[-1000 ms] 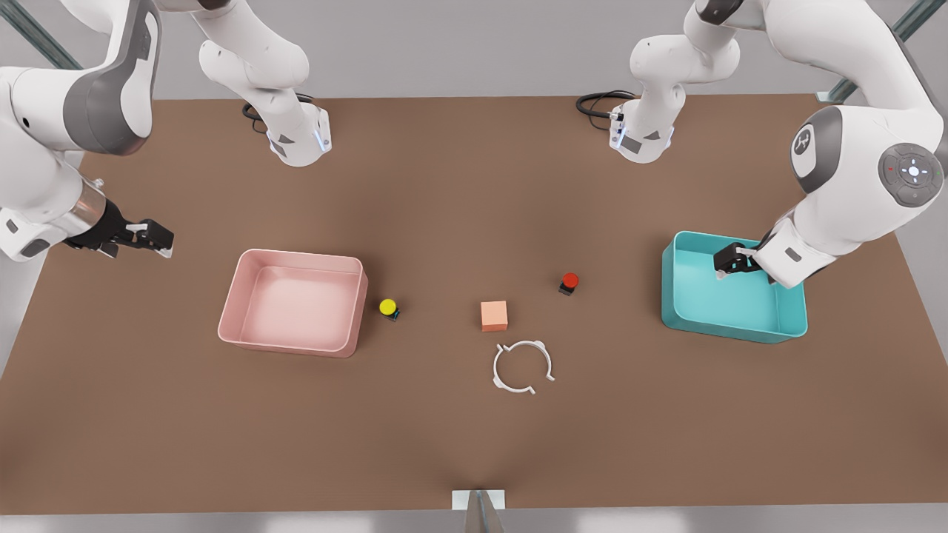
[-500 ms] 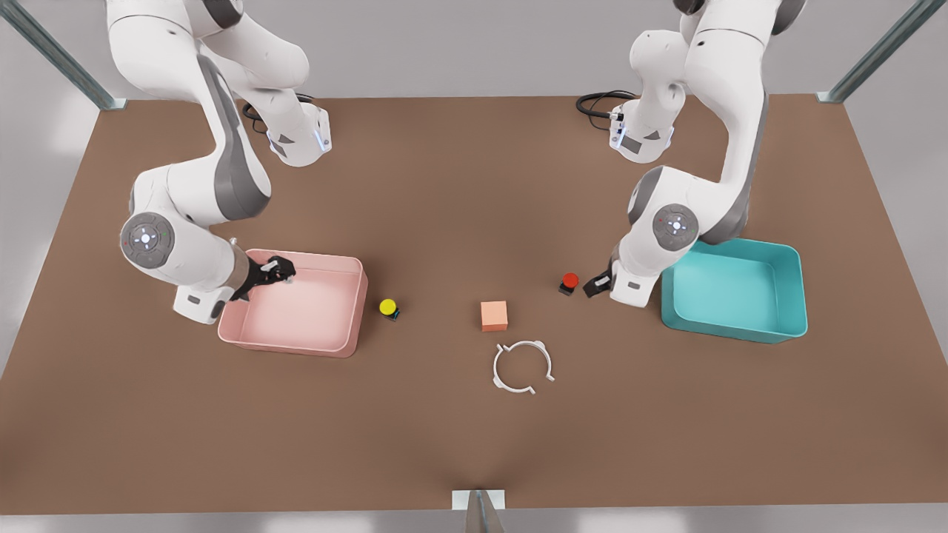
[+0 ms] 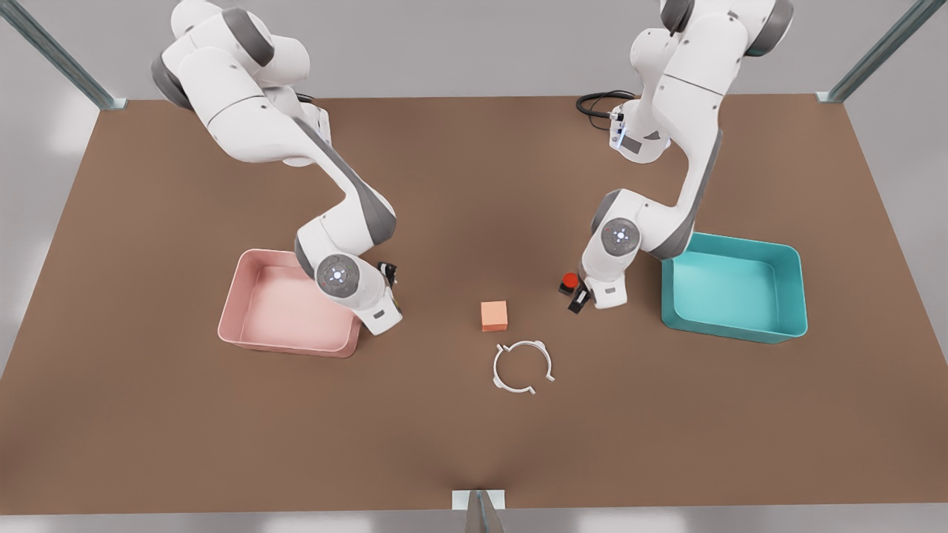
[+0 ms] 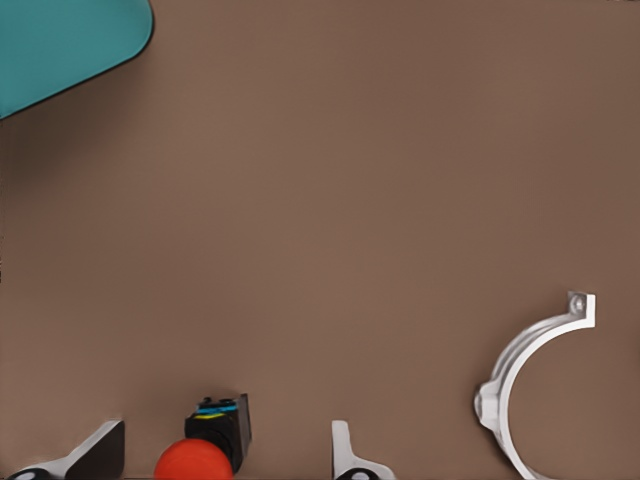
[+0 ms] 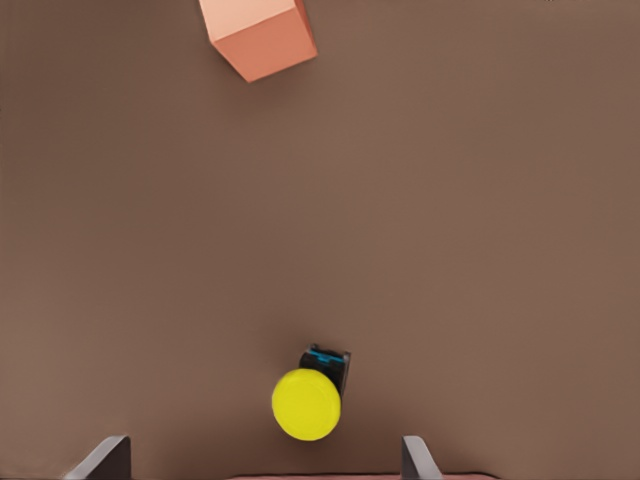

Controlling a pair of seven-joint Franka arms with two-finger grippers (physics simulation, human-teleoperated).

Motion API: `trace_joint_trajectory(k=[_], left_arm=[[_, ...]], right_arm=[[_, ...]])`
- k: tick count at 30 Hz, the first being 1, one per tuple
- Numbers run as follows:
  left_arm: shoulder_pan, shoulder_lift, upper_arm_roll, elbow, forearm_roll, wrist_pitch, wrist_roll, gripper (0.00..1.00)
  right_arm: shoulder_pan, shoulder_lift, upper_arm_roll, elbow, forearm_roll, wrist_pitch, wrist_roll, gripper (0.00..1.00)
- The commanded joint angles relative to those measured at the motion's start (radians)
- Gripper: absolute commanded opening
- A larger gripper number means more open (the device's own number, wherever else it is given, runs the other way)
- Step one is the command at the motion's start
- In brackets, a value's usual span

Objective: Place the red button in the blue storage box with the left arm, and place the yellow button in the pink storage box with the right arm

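both grippers hang spread wide, gripping nothing. left gripper (image 4: 225, 460) straddles the red button (image 4: 195, 458), bare table (image 3: 474, 444) around, blue box (image 3: 732, 292) just beside it, empty. right gripper (image 5: 265, 455) frames the yellow button (image 5: 306, 402) at the empty pink box (image 3: 292, 302) rim; cube (image 5: 258, 35) well ahead.

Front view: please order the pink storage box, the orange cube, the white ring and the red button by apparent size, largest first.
1. pink storage box
2. white ring
3. orange cube
4. red button, partly hidden by the left gripper
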State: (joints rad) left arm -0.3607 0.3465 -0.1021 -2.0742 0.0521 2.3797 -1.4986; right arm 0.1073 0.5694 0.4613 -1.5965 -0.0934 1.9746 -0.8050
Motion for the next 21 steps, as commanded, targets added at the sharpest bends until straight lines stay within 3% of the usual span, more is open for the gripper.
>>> trace_joint_trajectory(k=[1, 13, 16, 21], left_arm=[[-0.018, 0.000, -0.001, -0.015, -0.005, 0.049, -0.480, 1.00], [-0.050, 0.078, -0.001, -0.109, -0.012, 0.197, -0.494, 0.97], [-0.064, 0.097, -0.001, -0.107, -0.012, 0.208, -0.494, 0.78], [-0.077, 0.101, -0.001, -0.107, -0.012, 0.207, -0.491, 0.63]], right_arm=[[-0.005, 0.003, 0.002, -0.019, -0.014, 0.098, -0.531, 1.00], [-0.003, 0.119, -0.010, -0.031, -0.114, 0.141, -0.425, 1.00], [-0.005, 0.124, -0.012, -0.066, -0.138, 0.216, -0.422, 1.00], [-0.006, 0.126, -0.013, -0.099, -0.164, 0.259, -0.419, 1.00]])
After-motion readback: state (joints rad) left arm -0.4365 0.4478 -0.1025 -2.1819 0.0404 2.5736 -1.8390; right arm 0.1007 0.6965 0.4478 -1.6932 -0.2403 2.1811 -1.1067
